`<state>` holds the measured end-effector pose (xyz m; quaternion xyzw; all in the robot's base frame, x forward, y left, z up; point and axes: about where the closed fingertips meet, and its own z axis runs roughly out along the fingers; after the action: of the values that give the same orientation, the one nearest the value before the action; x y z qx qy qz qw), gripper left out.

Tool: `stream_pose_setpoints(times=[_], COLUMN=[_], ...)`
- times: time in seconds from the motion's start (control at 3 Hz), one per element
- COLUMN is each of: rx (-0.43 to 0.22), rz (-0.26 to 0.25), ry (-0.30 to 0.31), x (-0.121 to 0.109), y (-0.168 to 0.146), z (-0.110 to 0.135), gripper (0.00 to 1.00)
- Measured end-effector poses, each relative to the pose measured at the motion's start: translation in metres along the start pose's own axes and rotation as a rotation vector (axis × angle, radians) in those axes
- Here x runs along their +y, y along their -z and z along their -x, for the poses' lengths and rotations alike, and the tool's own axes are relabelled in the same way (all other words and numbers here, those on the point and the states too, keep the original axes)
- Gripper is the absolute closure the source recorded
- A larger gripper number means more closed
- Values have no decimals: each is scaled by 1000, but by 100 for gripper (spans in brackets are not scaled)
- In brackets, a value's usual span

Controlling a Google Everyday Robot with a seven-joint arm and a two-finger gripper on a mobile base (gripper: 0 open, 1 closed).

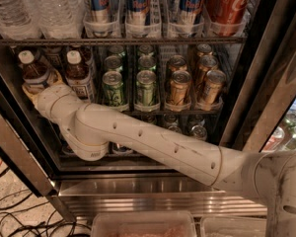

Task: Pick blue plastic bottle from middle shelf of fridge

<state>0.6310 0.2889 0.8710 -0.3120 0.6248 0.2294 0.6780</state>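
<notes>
Claw (32, 88) at blue plastic bottle (34, 72), middle shelf (187, 112) of fridge (163, 190).
I see it low against the bottle; spread or pinching, I cannot tell.

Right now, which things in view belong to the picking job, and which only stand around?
Job: blue plastic bottle, middle shelf, fridge, claw at the shelf's left end beside that bottle.
Bystanders: second small bottle, green cans, gold cans, water bottles, red can.
</notes>
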Motion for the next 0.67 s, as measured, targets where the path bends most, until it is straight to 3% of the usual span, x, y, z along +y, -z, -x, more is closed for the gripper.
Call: stream_pose_setpoints(times=[0.67], rx=[-76], rz=[18], ry=[1], x=[14], y=[14], z=[17], gripper=[100])
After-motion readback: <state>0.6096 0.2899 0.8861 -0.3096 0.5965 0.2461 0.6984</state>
